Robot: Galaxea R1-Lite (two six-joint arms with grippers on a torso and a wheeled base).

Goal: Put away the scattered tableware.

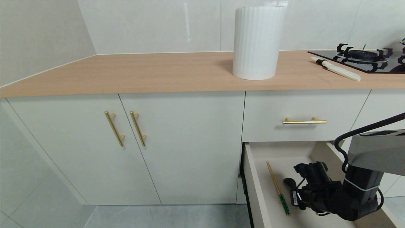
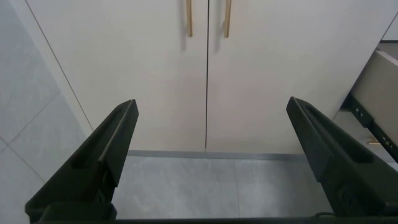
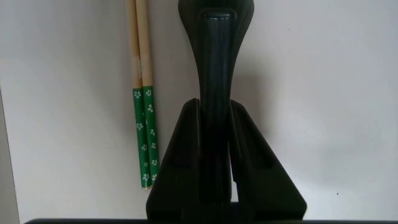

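Right wrist view: right gripper (image 3: 216, 111) jaws clamp the black spoon (image 3: 214, 43) handle, chopsticks (image 3: 142, 93) lying beside.

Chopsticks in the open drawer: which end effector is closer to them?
Right. The right end effector sits in the drawer beside the chopsticks, shut on a black utensil. The left end effector hangs open facing the cabinet doors, outside the drawer.

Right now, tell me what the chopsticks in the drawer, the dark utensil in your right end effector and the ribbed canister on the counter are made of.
Chopsticks: likely bamboo or wood; pale matte shafts, green painted ends with small white motifs.
Dark utensil: black, faintly streaked, with a soft sheen; plastic or lacquered wood, unclear which.
Ribbed canister: white, smooth and matte; ceramic or plastic.
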